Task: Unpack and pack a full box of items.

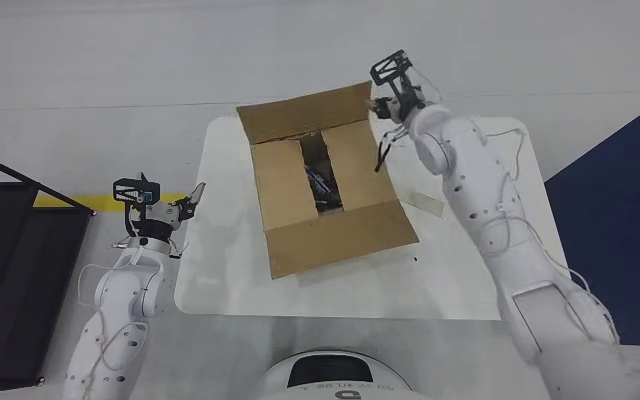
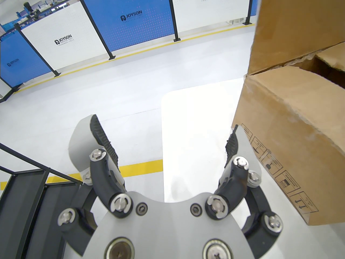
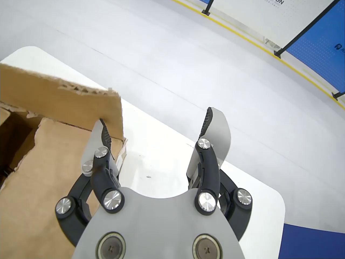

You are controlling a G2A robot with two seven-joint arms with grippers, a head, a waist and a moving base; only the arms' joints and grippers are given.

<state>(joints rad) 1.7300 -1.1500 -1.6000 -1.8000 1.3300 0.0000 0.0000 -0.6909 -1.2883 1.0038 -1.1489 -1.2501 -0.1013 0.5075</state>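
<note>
A brown cardboard box (image 1: 335,225) sits mid-table with its top flaps partly parted. Through the gap, dark items (image 1: 322,181) lie inside. The far flap (image 1: 305,110) stands up. My right gripper (image 1: 384,108) hangs open at the box's far right corner; in the right wrist view (image 3: 156,128) one finger (image 3: 103,136) is right beside the raised flap's corner (image 3: 107,103), nothing held. My left gripper (image 1: 190,200) is open over the table's left edge, apart from the box; the left wrist view (image 2: 165,136) has the box's side wall (image 2: 283,125) just beyond one fingertip.
The white table (image 1: 230,260) has bare room left of and in front of the box. A pale strip (image 1: 420,203) lies on the table right of the box. A black rack (image 1: 30,270) stands off the table's left side.
</note>
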